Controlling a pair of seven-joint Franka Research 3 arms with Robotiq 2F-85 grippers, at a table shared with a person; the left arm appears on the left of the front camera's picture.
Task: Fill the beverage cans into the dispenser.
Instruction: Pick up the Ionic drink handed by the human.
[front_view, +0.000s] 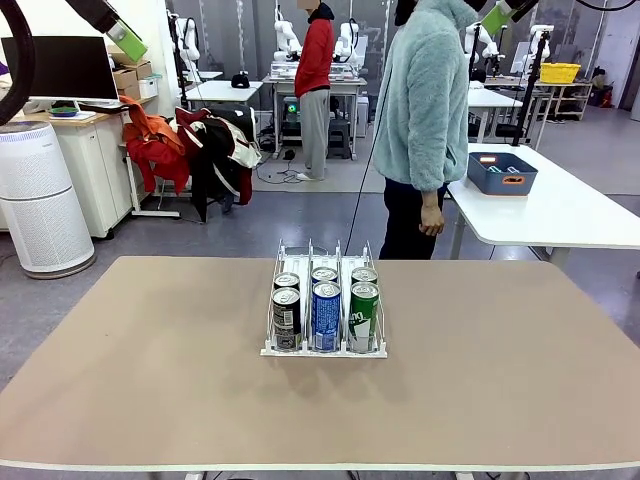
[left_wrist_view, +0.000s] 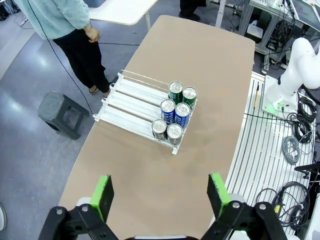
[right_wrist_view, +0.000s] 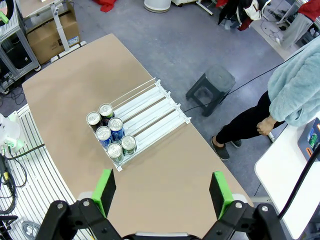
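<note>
Six beverage cans (front_view: 325, 312) stand upright in the dispenser (front_view: 322, 352), two to each of its three lanes. All of them are packed against the end that faces the robot's edge of the tabletop (front_view: 150, 380). From the front we see the black pair (front_view: 286, 318) in the left lane, the blue pair (front_view: 326, 315) in the middle one and the green pair (front_view: 363, 315) in the right one. In each lane the two cans touch front to back.

The rest of every lane is bare white track between thin wire rails. The dispenser lies midway between the left and right edges, and its empty end reaches the far edge of the tabletop.

The left gripper (left_wrist_view: 160, 182) hangs high above the table, well apart from the cans. Its green-padded fingers (left_wrist_view: 103, 192) are spread wide with nothing between them. The right gripper (right_wrist_view: 161, 180) hangs just as high on the other side, its jaws likewise spread wide and holding nothing.

A person in a pale blue fleece (front_view: 425, 90) stands just beyond the far edge, one hand (front_view: 432, 215) hanging at the side. A dark stool (left_wrist_view: 60, 112) sits on the floor near that edge.
</note>
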